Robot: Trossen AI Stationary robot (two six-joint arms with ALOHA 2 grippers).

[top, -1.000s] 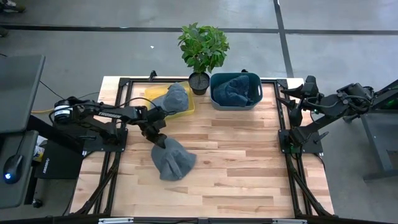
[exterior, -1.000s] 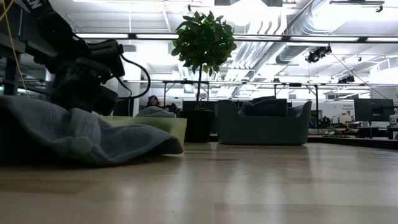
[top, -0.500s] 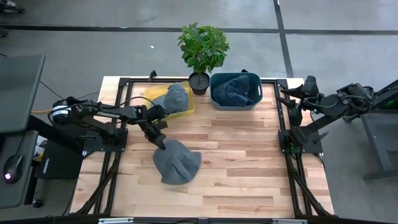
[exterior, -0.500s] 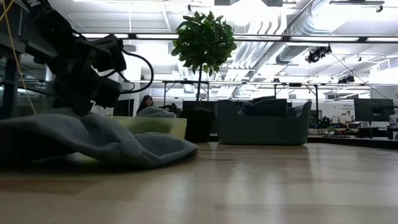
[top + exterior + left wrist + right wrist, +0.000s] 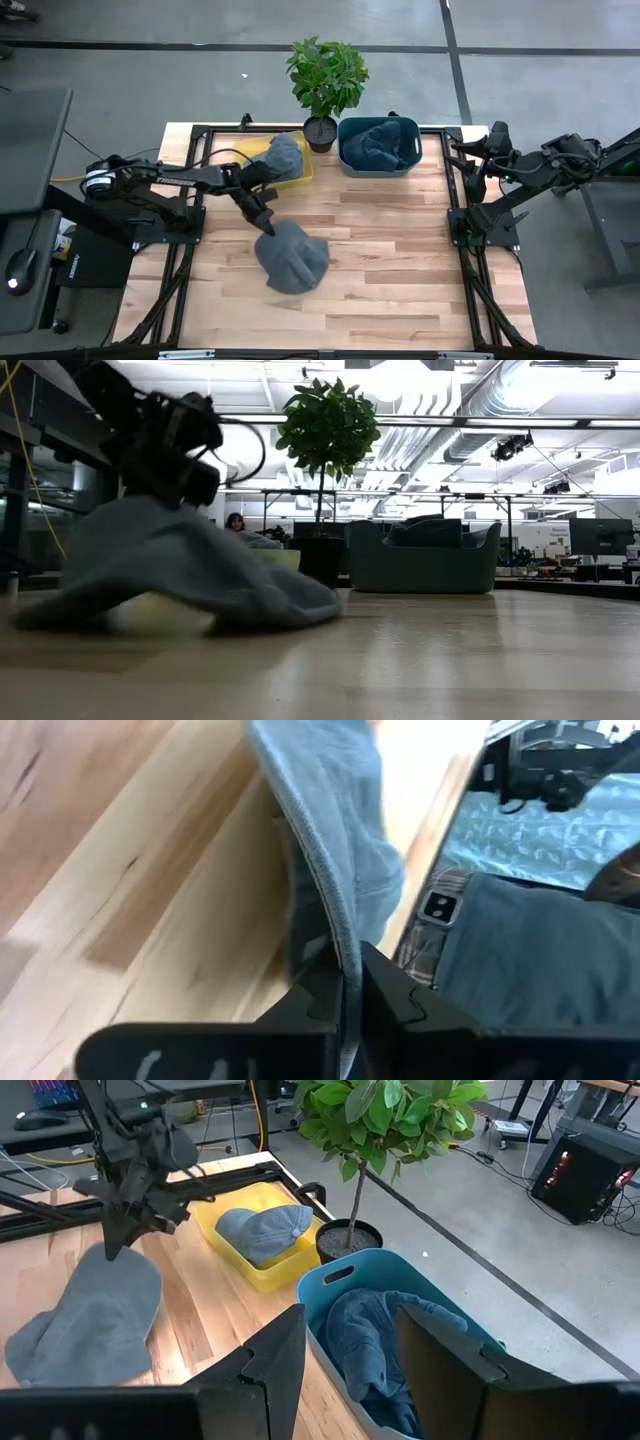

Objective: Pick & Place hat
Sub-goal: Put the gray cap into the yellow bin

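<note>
My left claw (image 5: 265,227) pinched tight on the grey hat (image 5: 292,257) rim, hat draped below onto counter (image 5: 400,270), right claw (image 5: 350,1350) parted, empty.

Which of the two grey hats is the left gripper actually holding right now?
The hat on the bare wood at mid-table: the left gripper is shut on its edge. The other sits in the yellow tray.

My black left end effector (image 5: 262,223) on a grey-blue hat (image 5: 292,257), pale striped wood desk (image 5: 390,260), yellow bin (image 5: 254,150), blue bin (image 5: 378,163) with dark blue cloth, green plant (image 5: 326,72) in black pot
</note>
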